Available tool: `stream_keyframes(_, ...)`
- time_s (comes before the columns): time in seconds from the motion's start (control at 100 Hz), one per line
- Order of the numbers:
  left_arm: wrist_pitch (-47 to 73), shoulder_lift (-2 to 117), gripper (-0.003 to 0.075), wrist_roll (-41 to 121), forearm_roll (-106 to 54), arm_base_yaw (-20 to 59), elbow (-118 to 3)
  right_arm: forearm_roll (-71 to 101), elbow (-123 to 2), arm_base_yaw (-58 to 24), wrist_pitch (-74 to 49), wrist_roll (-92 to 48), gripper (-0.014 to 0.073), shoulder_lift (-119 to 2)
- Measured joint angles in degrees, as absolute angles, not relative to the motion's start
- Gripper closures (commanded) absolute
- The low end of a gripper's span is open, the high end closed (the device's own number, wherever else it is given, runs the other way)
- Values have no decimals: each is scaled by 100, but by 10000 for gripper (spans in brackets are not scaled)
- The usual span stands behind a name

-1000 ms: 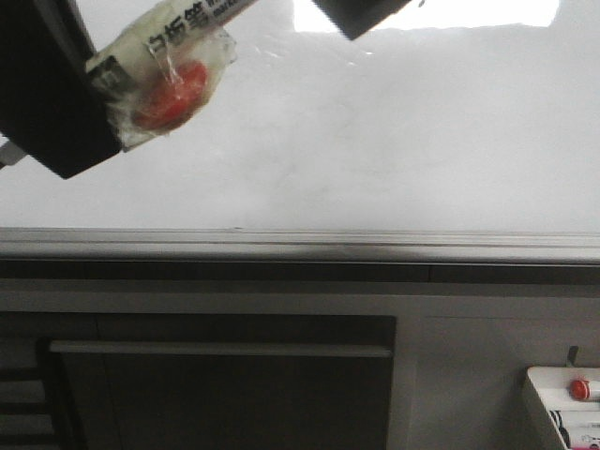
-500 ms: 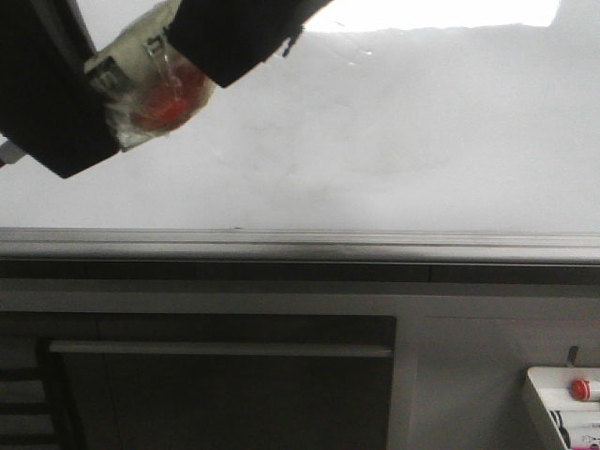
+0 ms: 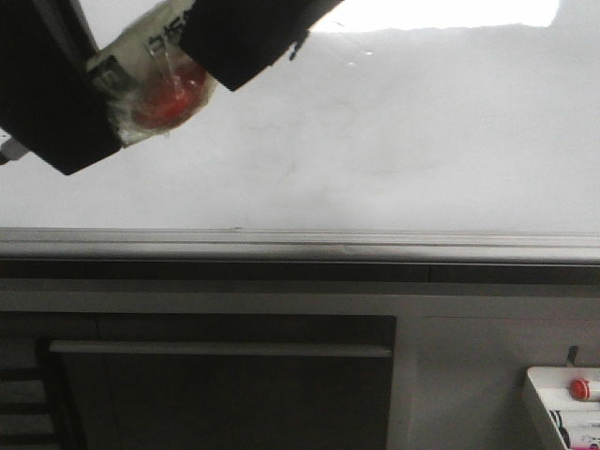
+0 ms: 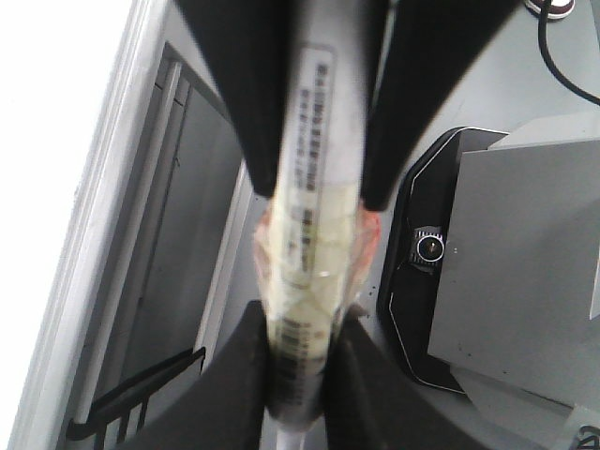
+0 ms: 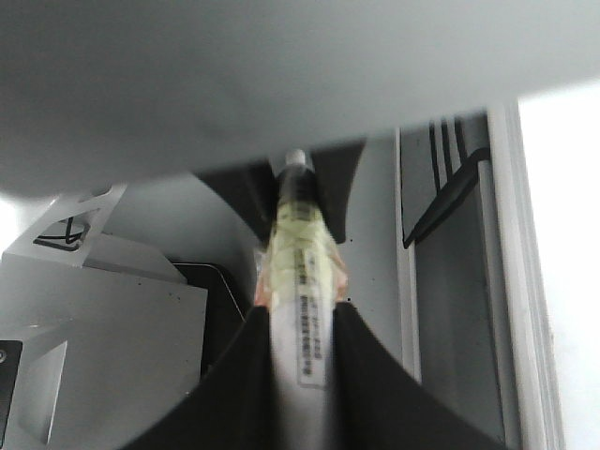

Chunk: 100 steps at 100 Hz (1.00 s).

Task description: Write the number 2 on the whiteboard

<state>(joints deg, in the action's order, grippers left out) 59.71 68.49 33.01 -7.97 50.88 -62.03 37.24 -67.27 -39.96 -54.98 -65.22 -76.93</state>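
The whiteboard (image 3: 422,141) fills the upper front view, glossy white with faint smears and a grey bottom rail (image 3: 375,246). No number 2 shows on it. A white marker (image 3: 150,56), wrapped in clear tape with a red part, is at the top left. My left gripper (image 3: 111,89) is shut on one end of it. My right gripper (image 3: 202,47) is shut on the other end. The left wrist view shows the marker (image 4: 314,187) between my left gripper's fingers (image 4: 302,375). The right wrist view shows the marker (image 5: 298,262) in my right gripper (image 5: 302,356).
A small white tray (image 3: 539,403) with a red-capped item (image 3: 581,388) sits at the bottom right. Below the rail is a dark cabinet front with a long handle (image 3: 220,349). A bright glare patch (image 3: 441,13) lies along the board's top edge.
My right gripper came down and to the left from the top edge and closed over the marker held by my left gripper. The left gripper has stayed in place.
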Motion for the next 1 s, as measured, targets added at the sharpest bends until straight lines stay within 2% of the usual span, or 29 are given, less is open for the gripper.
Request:
stream_keyframes(0.06,5932,6849,717,3301,-776,5088,-6203,3724,-6727,-3996,-5498,-6526,559,-7693)
stream_keyframes(0.13,5881,6849,640,3301,-763,5088,-6203,3724,-6727,-3996,-5498,-6526,559,-7693)
stream_keyframes(0.21,5849,6861,508,3301,-754,5088,-6203,3721,-6736,-3996,-5487,-6526,559,-7693)
stream_keyframes(0.3,5795,6861,309,3301,-741,5088,-6203,3698,-6736,-3996,-5487,-6526,559,-7693)
stream_keyframes(0.37,5700,6844,220,3252,-732,5088,-6203,3663,-6736,-3996,-5476,-6526,559,-7693)
stream_keyframes(0.55,5522,6368,218,3129,-794,4848,-6203,3485,-6736,-3996,-5291,-6343,559,-7368)
stream_keyframes(0.69,5486,5605,218,3007,-794,4469,-6136,2861,-6724,-3996,-5291,-5504,559,-6853)
stream_keyframes(1.0,4931,3866,218,2283,-794,3516,-5049,461,-6110,-3996,-5279,-1442,559,-5565)
